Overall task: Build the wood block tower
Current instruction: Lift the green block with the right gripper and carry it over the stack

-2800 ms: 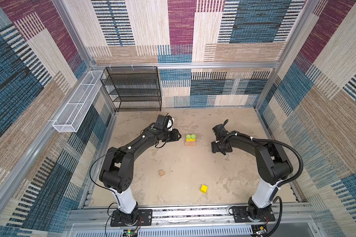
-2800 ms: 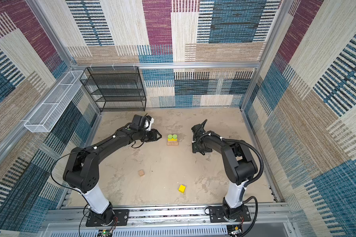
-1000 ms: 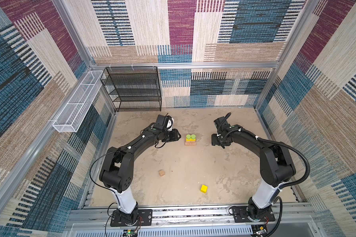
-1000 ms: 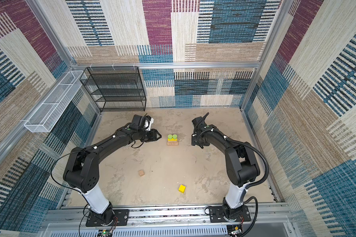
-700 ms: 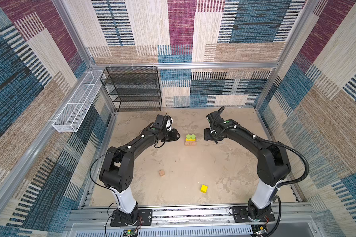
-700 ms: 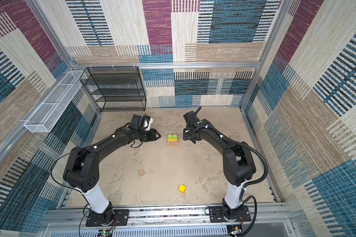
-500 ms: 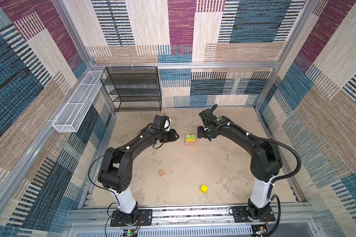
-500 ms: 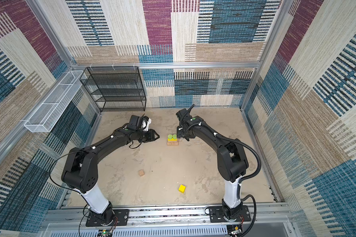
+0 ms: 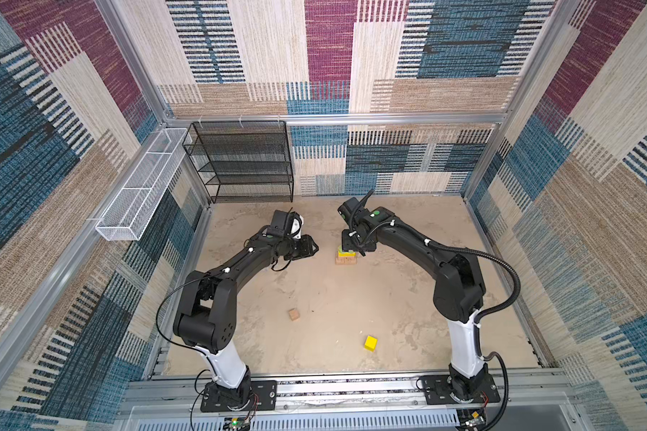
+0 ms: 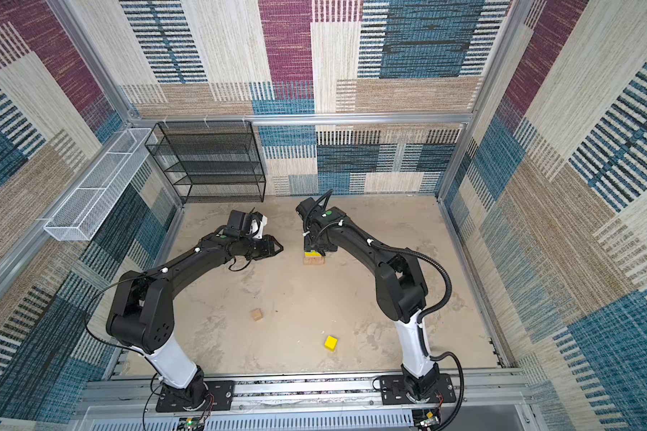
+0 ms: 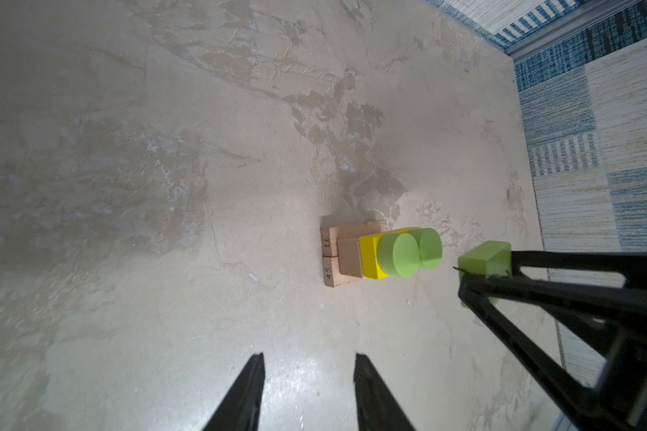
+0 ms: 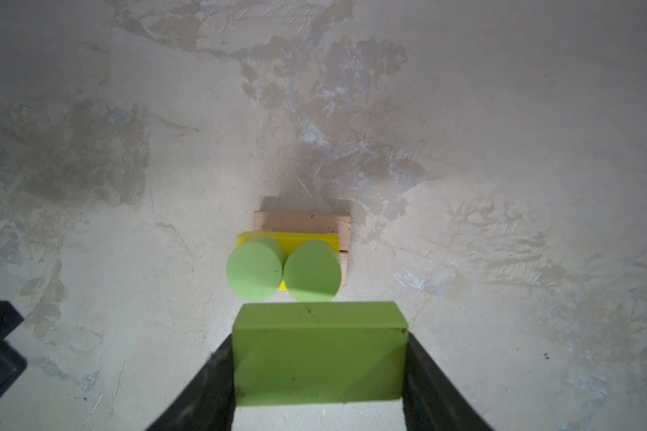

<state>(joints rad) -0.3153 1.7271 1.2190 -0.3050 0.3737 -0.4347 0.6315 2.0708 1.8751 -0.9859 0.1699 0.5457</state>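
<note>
**Lime green bar held over the tower top**

Right claw (image 12: 320, 373): closed on the lime green bar (image 12: 318, 354), one finger on each short end, bar level and lengthwise across the jaws. In both top views this claw sits directly over the wood block tower (image 9: 346, 257), hiding most of the lime green discs.

Tower as seen from the left wrist: tan bars (image 11: 331, 257) at the base, two lying side by side on the tabletop (image 9: 333, 298) and a third on top of them. The yellow bar (image 11: 368, 257) comes next, and the two lime green discs (image 12: 254, 270) stand side by side on the yellow bar, touching each other. The stack looks square and upright.

Bar to discs: the left wrist view shows a clear gap between the held bar and the disc tops, so no contact.

Left claw (image 11: 309, 373): jaws partly open, nothing between them. It sits to the left of the tower in both top views, pointing toward it and apart from it.

Loose pieces: the tan cube (image 9: 294, 314) and the yellow cube (image 9: 370, 343) lie on the tabletop nearer the arm bases, well apart from the tower and from each other.
</note>
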